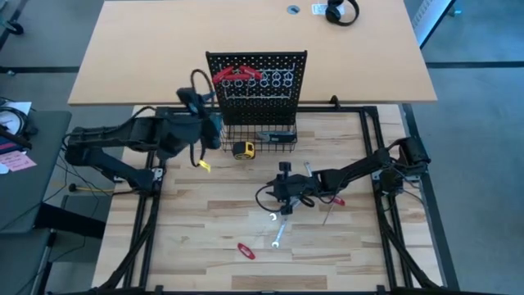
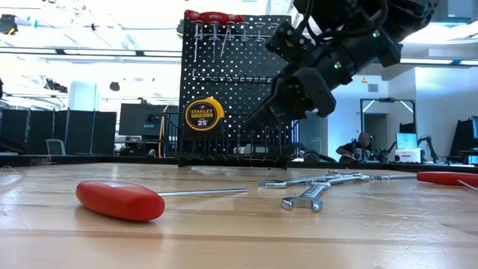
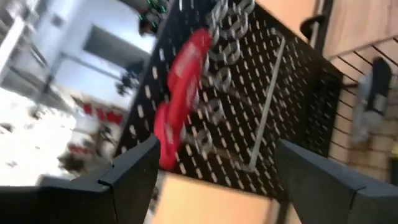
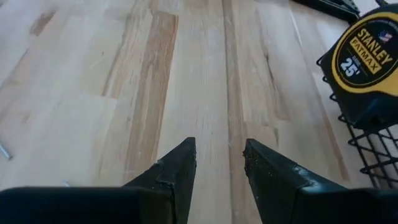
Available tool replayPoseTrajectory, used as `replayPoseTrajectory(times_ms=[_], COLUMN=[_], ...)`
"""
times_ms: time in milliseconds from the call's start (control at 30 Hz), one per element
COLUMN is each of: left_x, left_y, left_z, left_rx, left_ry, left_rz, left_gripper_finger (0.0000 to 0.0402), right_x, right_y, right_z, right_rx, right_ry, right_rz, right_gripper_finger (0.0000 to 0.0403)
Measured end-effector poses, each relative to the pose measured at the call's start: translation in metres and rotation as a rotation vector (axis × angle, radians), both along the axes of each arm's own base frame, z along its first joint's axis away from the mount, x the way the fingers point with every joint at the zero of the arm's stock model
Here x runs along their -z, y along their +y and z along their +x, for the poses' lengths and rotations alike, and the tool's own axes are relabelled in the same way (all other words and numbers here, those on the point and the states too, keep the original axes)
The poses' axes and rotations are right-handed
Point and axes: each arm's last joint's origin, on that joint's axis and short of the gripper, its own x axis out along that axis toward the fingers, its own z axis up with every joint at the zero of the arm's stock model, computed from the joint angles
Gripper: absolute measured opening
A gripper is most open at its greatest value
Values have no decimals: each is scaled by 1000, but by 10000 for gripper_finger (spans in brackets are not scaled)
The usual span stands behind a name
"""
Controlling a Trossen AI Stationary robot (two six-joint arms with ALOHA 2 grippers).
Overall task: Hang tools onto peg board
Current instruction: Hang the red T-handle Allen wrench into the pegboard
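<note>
While left gripper (image 3: 211,180) gapes at peg board (image 1: 258,78) | right gripper (image 4: 219,158) part-open, empty | tape measure (image 1: 242,150) nearby

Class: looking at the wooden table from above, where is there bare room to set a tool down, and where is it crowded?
Free: the table on the left, below the left arm, and the right strip beside the frame. Crowded: the centre, where the right gripper, wrenches and a red-handled tool lie, and around the wire basket.
</note>
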Motion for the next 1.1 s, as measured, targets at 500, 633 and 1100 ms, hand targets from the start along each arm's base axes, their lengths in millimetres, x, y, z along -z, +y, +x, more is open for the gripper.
replayPoseTrajectory(times_ms=[500,633,1100], left_x=[90,107,121], left_y=[-11,-11,-12], left_z=[-29,-23,-16], left_rx=[-160,-158,-151], left_ry=[-229,-317,-416], left_rz=[-55,-57,-72], left_gripper_finger=[306,306,306], right_x=[-102,-143,-258], right_y=[-26,-43,-97], right_z=[2,4,5], right_rx=[-2,24,127], right_ry=[-213,-233,-317], right_rz=[-212,-277,-483], right_gripper_finger=[154,181,255])
